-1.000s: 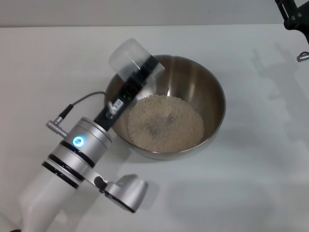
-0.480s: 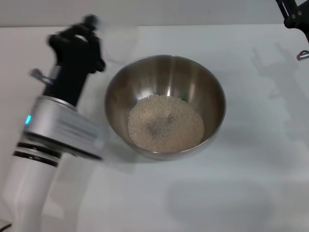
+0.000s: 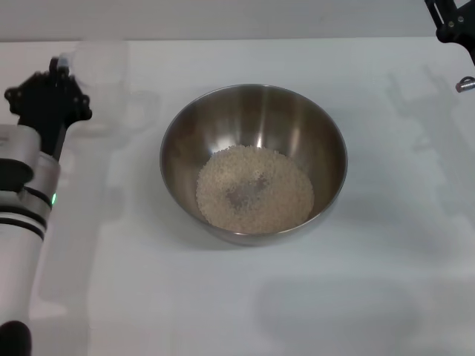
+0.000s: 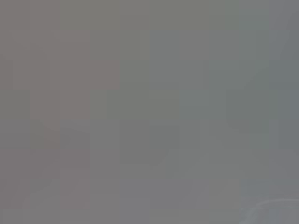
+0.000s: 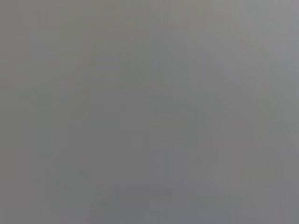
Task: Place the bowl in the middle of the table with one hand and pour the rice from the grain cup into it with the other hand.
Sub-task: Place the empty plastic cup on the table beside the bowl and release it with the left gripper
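Large shiny steel bowl [image 3: 254, 162] with off-white rice [image 3: 254, 188] sits mid-desk for pouring; left gripper [image 3: 63, 74] clamps the clear plastic grain cup [image 3: 100, 85] near the left edge; right gripper [image 3: 451, 22], far-right corner, state unclear.

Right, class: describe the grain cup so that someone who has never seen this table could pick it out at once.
Start at the steel bowl in the middle of the white table, with rice in its bottom. Look to the table's far left part, where the left gripper is. The grain cup beside it is small, clear and frosted, almost blending into the tabletop, unlike the big shiny bowl.
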You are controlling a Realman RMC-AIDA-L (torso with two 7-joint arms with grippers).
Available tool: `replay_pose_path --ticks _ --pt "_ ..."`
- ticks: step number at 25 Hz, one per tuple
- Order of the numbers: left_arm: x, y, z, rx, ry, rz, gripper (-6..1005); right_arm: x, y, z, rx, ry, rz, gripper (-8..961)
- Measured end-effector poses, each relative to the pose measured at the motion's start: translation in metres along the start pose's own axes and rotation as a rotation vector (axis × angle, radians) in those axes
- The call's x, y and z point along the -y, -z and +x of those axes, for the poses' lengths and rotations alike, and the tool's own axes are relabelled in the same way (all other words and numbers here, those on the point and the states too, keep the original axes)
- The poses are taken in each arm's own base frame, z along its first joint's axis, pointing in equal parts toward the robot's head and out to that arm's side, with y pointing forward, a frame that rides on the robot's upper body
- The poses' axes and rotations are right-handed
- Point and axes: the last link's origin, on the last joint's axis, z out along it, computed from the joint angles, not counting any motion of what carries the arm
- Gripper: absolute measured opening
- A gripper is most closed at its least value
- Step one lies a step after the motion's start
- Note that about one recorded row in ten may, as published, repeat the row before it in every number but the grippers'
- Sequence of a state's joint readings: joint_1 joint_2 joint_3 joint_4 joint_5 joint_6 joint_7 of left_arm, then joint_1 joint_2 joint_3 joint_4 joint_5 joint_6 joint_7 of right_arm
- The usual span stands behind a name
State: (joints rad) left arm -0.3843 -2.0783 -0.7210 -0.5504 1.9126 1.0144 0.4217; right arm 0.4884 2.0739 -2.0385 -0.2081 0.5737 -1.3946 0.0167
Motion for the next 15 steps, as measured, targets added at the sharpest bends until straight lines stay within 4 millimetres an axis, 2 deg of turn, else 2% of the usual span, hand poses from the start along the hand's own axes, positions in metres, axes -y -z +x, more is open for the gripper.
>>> replay_pose_path --ticks 3,4,15 --pt "0.005 -0.002 -0.008 0.043 0.037 -0.002 134 0.0 0.0 0.0 0.001 0.0 -0.001 654" --pt "0.01 -0.004 -0.019 0.104 0.072 -0.007 136 0.0 0.0 0.0 0.001 0.0 -0.001 654" --pt "0.011 -0.007 -0.03 0.18 0.078 -0.021 151 -0.001 0.0 0.0 -0.001 -0.001 -0.004 654"
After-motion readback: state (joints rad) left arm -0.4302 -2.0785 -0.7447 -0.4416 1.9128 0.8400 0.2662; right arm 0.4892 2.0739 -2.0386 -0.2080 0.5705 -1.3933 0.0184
